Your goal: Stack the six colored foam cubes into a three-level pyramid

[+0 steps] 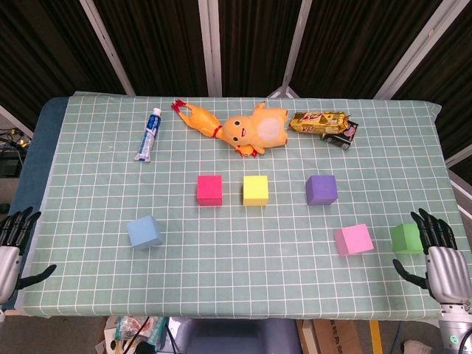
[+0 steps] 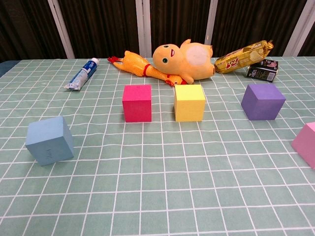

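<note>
Both hands sit at the near edge of the table [image 1: 88,280], one at each corner, and neither is holding anything. The left hand [image 1: 13,247] hangs just off the near-left corner with its fingers spread apart and pointing up the table. The right hand [image 1: 441,258] is at the near-right corner, fingers fanned out the same way, thumb stuck out to the side.

None of the six cubes are stacked, all flat on the checked cloth. The green cube [image 1: 406,238] is just beside the right hand's fingertips, on their inner side, can't tell if it's touching. The pink cube [image 1: 353,240] is next over, a bit further from that hand. The purple cube [image 1: 321,189] is further up the table from the right hand. The yellow cube [image 1: 255,189] and red cube [image 1: 209,189] sit side by side near the middle, well apart from both hands. The blue cube [image 1: 144,232] is closest to the left hand, still well apart from it, and slightly turned.

Along the far side: a toothpaste tube [image 1: 148,134], a rubber chicken [image 1: 198,119], an orange plush [image 1: 257,130], a snack pack [image 1: 318,121] and a small carton [image 1: 344,136].
</note>
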{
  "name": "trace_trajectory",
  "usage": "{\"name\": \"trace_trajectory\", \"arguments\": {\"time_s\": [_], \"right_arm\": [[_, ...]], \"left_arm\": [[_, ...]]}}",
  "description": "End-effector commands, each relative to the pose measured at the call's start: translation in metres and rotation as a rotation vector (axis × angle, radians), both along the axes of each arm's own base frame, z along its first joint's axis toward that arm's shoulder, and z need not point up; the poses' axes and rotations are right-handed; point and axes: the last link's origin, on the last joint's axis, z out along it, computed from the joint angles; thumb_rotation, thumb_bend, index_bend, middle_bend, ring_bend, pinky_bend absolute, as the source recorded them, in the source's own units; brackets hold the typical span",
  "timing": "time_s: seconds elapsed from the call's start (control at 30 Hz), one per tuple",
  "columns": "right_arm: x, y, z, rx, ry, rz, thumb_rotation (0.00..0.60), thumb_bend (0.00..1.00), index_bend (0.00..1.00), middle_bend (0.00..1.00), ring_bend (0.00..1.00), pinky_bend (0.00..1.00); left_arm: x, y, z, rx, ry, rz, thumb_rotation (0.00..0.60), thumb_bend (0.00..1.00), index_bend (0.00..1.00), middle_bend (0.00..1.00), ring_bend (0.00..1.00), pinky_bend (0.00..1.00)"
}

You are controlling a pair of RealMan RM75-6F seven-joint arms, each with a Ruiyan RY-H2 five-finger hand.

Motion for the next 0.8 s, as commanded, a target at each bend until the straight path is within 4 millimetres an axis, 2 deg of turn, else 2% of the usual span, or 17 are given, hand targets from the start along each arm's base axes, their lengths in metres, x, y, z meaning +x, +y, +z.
{"name": "trace_trajectory", "arguments": {"time_s": [0.03, 0.8], "right_arm": [[-0.0003, 0.0, -0.0001, 0.004, 0.001, -0.002, 0.6, 0.27, 0.0, 0.0, 0.0, 0.0], [0.0034, 0.0021, -0.0078, 0.051, 0.011, 0.024, 0.6, 0.27, 0.0, 0.0, 0.0, 0.0]], "left_arm": [[0.0, 0.0, 0.0, 0.0, 0.0, 0.0, 0.6, 0.05, 0.0, 0.0, 0.0, 0.02], [-0.0021, 0.0002, 0.0012, 0.001, -0.005, 0.022, 0.6, 0.05, 0.0, 0.0, 0.0, 0.02]]}}
